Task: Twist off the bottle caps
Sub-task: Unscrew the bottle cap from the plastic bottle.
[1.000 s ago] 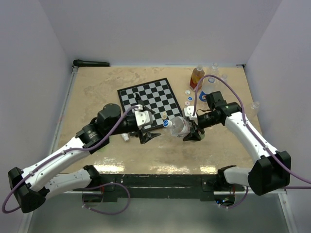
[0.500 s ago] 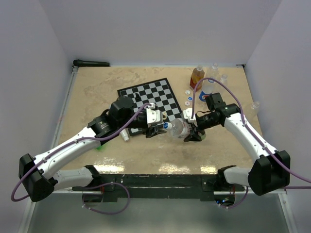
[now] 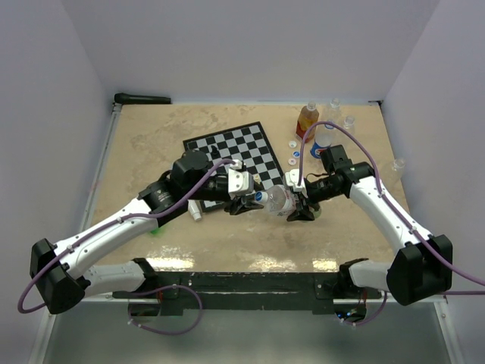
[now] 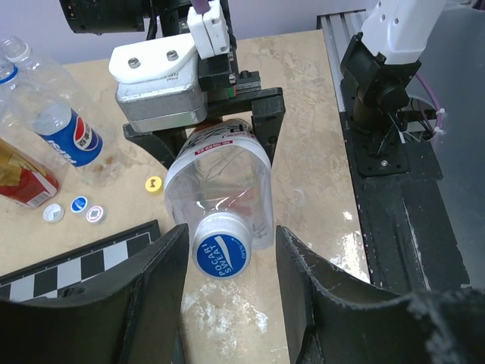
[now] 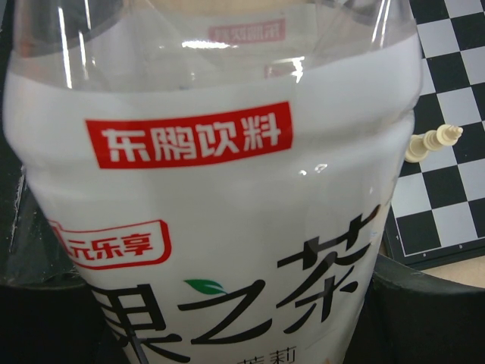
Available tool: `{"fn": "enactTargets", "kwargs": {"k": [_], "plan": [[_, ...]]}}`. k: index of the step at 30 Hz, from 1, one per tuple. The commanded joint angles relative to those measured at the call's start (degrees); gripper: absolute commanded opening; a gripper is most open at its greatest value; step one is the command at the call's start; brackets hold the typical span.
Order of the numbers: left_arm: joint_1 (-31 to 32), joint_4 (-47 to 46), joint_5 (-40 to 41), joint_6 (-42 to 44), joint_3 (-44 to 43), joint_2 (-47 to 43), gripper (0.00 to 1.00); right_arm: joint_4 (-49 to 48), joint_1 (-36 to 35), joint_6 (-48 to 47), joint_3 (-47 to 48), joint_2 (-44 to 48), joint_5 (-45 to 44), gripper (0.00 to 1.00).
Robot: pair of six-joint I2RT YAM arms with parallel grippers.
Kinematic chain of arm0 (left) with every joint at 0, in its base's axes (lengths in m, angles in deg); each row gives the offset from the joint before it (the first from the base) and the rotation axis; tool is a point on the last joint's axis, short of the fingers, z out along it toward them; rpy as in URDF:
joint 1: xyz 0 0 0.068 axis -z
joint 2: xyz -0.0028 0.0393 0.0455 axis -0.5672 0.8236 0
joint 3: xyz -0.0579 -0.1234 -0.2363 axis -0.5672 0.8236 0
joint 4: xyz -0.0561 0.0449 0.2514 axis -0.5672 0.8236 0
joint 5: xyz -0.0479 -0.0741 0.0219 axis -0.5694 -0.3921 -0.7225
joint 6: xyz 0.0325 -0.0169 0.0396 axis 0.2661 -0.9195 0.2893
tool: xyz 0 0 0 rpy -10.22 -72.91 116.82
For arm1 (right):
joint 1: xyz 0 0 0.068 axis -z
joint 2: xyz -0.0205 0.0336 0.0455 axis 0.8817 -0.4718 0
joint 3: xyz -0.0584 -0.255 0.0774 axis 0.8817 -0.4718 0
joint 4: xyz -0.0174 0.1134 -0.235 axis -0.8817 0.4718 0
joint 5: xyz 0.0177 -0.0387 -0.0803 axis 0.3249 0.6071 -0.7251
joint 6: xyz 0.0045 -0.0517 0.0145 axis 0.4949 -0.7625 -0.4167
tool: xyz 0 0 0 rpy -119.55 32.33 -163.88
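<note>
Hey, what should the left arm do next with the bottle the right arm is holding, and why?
Probably close the left gripper on the blue cap. Its jaws stand open on either side of the cap, not closed on it, while the right gripper clamps the clear bottle sideways, cap toward the left arm. Gripping must come before twisting.

The left end effector point(image 3: 244, 203) has travelled rightward over the bench point(image 3: 151, 144), closing on the blue cap point(image 3: 259, 194) of the held bottle point(image 3: 280, 199) (most of the way in the first half-second). Its fingers point(image 4: 163, 288) now flank the cap, a gap showing each side. The left arm's wrist has swung in over the chessboard point(image 3: 235, 148) edge.
</note>
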Motion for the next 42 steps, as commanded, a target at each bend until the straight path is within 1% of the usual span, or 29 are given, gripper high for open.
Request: {"fn": "enactTargets", "kwargs": {"k": [1, 5, 7, 9, 12, 14, 17, 20, 23, 24, 26, 27, 29, 30, 42], "plan": [[0.4, -2.7, -2.0, -1.4, -0.6, 1.0, 0.52, -1.0, 0.2, 0.4, -0.1, 0.4, 0.5, 0.18], [0.4, -2.0, -1.5, -1.2, -0.3, 1.1, 0.51, -0.9, 0.2, 0.4, 0.0, 0.2, 0.6, 0.18], [0.4, -1.7, -1.3, -1.1, -0.1, 1.2, 0.49, -0.8, 0.2, 0.5, 0.0, 0.2, 0.7, 0.18], [0.4, -1.6, -1.1, -1.1, -0.2, 1.1, 0.40, -0.9, 0.2, 0.5, -0.1, 0.2, 0.6, 0.18], [0.4, -2.0, -0.9, -2.6, -0.3, 1.1, 0.22, -0.9, 0.2, 0.4, -0.1, 0.2, 0.6, 0.18], [0.4, -2.6, 1.2, -6.5, -0.5, 1.1, 0.01, -1.0, 0.2, 0.7, -0.1, 0.2, 0.5, 0.18], [0.3, -0.5, 4.9, -13.3, -1.0, 1.3, 0.00, -1.6, 0.2, 1.3, -0.3, 0.3, 0.0, 0.18], [0.2, -0.4, 10.6, -26.2, -0.2, -0.1, 0.00, -2.1, 0.2, 1.9, -0.5, 0.4, -0.3, 0.18], [-0.2, -0.5, 18.8, -45.7, 0.8, -2.4, 0.00, -2.3, 0.2, 2.1, -0.5, 0.3, -0.3, 0.18], [-0.2, 0.7, 22.7, -52.1, 0.7, -3.0, 0.00, -2.3, 0.2, 2.2, -0.5, 0.3, -0.3, 0.18], [-0.2, 5.2, 26.0, -61.4, -0.7, -2.4, 0.00, -2.4, 0.2, 2.3, -0.5, 0.3, -0.4, 0.18], [-0.2, 7.2, 26.9, -64.3, -1.8, -1.9, 0.00, -2.4, 0.2, 2.3, -0.5, 0.3, -0.5, 0.18], [-0.2, 7.6, 26.2, -67.3, -2.8, -1.2, 0.00, -2.4, 0.2, 2.4, -0.6, 0.4, -0.5, 0.18], [-0.2, 6.8, 25.1, -67.4, -2.6, -1.0, 0.00, -2.3, 0.2, 2.5, -0.6, 0.4, -0.5, 0.18], [-0.2, 7.3, 26.8, -64.3, -1.4, -0.9, 0.00, -3.0, 0.2, 3.1, -0.8, 0.4, -1.0, 0.18]]}}
